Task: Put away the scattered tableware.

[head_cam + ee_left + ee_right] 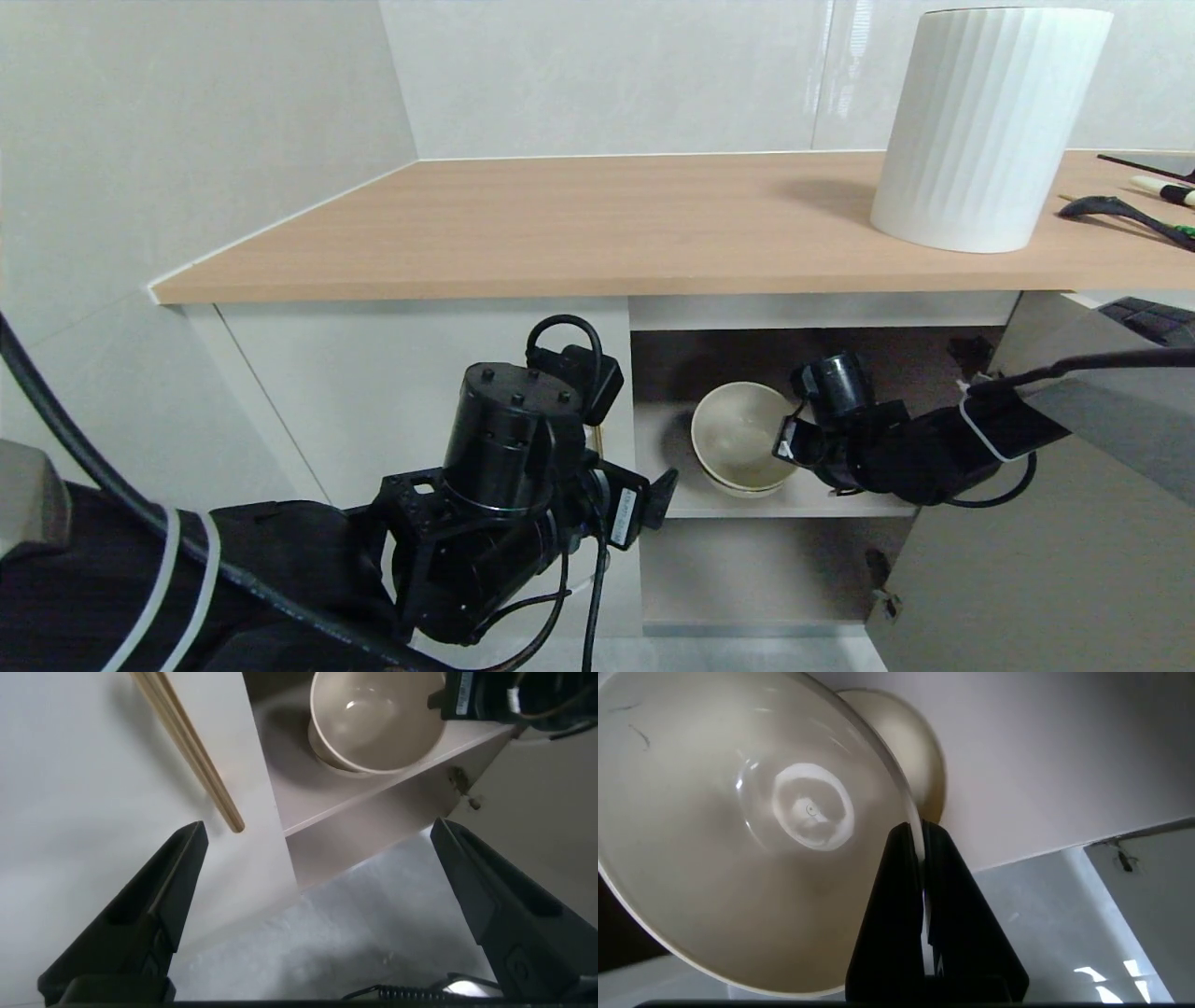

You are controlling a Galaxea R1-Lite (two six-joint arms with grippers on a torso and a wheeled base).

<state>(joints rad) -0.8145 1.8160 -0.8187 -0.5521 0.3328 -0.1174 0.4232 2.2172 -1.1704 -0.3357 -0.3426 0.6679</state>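
Two bowls on the cabinet shelf (691,506); right gripper (789,446) clamped on the rim of the upper bowl (738,429), which looks tilted and sits in the lower bowl (747,487) just beneath the gripper. Step: stowing. Next, by my read: settle it level, release, back out. The left gripper (318,831) is apart and empty, with the bowls ahead of it past the door (112,784) edge.

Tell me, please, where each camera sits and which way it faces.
Head view: on the robot's head, facing forward and down at the light wooden countertop and the open white cabinet; both arms show.
Left wrist view: on the left arm, facing the cabinet front past the open left gripper.
Right wrist view: on the right arm, facing into the round cream bowl, whose rim the right gripper pinches.
Shared: all three show that bowl.
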